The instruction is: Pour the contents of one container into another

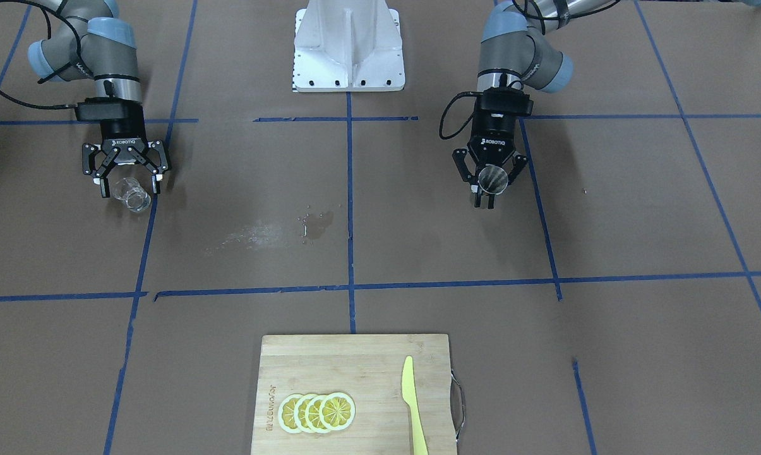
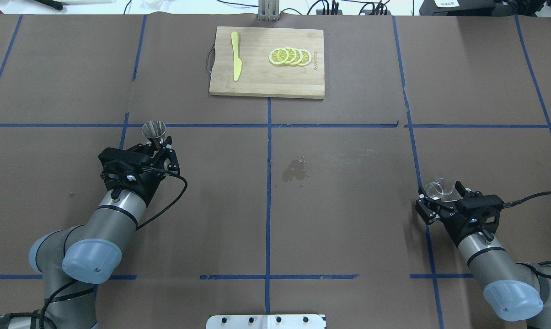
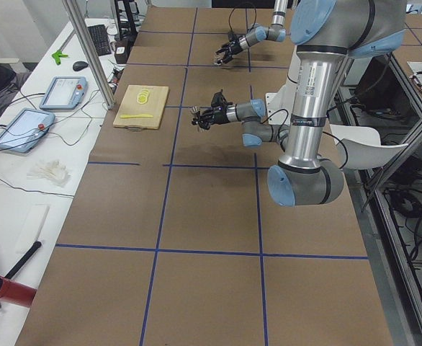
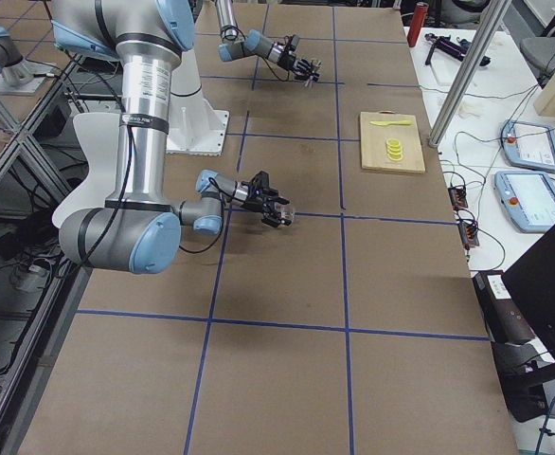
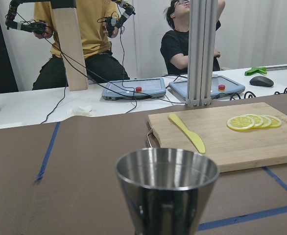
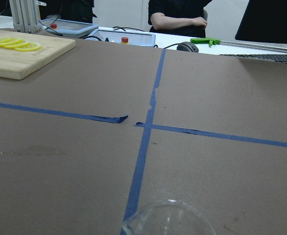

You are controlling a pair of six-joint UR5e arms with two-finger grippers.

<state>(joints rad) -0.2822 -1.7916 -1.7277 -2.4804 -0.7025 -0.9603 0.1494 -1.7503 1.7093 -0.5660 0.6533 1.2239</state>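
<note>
The silver jigger (image 2: 154,130) stands upright in my left gripper (image 2: 159,142), which is shut on its narrow waist. The front-facing view shows the jigger (image 1: 492,179) over those fingertips, and its upper cone (image 5: 167,188) fills the bottom of the left wrist view. The clear glass cup (image 2: 438,188) stands upright at the table's other side, between the spread fingers of my right gripper (image 2: 439,195). In the front-facing view a small gap shows on each side of the cup (image 1: 134,196). Only its rim (image 6: 167,218) shows in the right wrist view.
A wet patch (image 2: 295,171) marks the brown paper near the table's middle. At the far edge lies a wooden cutting board (image 2: 257,80) with lemon slices (image 2: 290,56) and a yellow knife (image 2: 235,62). People sit beyond the table in the wrist views.
</note>
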